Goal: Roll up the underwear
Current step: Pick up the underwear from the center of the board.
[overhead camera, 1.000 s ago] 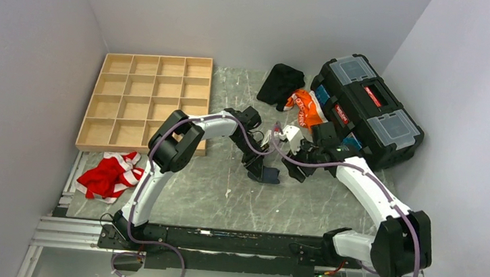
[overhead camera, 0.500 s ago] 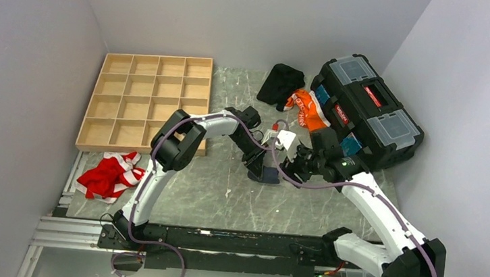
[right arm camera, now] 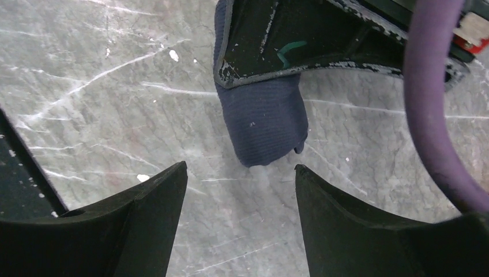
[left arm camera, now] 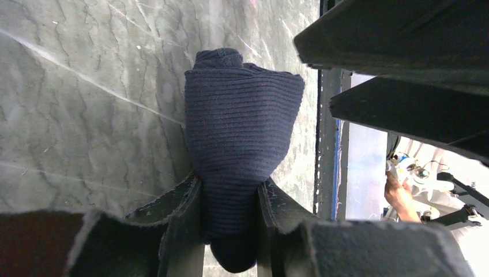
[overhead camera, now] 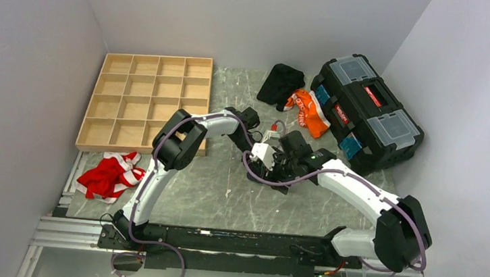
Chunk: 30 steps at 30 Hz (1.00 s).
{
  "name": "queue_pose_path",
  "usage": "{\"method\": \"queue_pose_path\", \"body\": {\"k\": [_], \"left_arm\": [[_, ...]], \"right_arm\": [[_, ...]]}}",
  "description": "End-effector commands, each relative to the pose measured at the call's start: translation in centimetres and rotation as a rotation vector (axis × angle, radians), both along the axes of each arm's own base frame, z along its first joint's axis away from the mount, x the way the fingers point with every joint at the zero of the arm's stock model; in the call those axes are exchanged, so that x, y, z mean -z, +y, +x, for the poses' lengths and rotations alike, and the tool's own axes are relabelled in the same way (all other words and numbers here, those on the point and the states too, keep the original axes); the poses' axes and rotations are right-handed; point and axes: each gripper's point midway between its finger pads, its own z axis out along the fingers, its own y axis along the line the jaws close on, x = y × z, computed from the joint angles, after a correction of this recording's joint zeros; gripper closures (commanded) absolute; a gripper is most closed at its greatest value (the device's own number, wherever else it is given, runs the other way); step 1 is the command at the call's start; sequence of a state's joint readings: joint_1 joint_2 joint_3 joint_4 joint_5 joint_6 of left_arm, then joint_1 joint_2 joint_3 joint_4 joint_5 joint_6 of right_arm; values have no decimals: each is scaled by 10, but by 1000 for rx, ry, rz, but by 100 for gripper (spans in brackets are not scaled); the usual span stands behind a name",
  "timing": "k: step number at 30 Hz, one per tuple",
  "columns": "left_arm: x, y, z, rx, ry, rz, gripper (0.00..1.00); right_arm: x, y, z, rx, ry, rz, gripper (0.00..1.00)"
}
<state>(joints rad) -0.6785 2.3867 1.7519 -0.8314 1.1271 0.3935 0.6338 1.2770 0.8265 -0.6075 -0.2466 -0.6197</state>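
Observation:
The navy underwear (left arm camera: 242, 121) is a tight ribbed roll lying on the grey marbled table. My left gripper (left arm camera: 230, 196) is shut on one end of the roll, a finger on each side. In the right wrist view the free end of the roll (right arm camera: 262, 124) sticks out from under the left finger (right arm camera: 300, 40). My right gripper (right arm camera: 239, 170) is open, its fingertips just short of that free end and not touching it. In the top view both grippers meet mid-table, the left (overhead camera: 262, 159) and the right (overhead camera: 279, 174), and they hide most of the roll.
A wooden compartment tray (overhead camera: 144, 98) lies at the back left. A red and white garment (overhead camera: 111, 174) lies at the left edge. A black garment (overhead camera: 281, 84) and an orange garment (overhead camera: 309, 111) lie beside a black toolbox (overhead camera: 367, 113) at the back right.
My right arm has swung left and brought its open gripper up to the roll's free end. My left gripper has stayed shut on the roll in about the same place.

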Motion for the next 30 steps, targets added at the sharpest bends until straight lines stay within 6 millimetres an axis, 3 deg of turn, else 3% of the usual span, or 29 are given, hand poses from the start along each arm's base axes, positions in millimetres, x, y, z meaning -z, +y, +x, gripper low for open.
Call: {"method": "queue_pose_path", "body": {"k": [1,23,30], "left_arm": [[63,26,-4,29,-73,210,100],[63,25,-7,48,-59,201,100],[62,26,-10,54,-49,194,100]], "right_arm": [[-12,16,28,-26,-125,-9,27],[42,35,37,-109,-101,-143,24],[62,32,30,-126,-52,-178,36]]}}
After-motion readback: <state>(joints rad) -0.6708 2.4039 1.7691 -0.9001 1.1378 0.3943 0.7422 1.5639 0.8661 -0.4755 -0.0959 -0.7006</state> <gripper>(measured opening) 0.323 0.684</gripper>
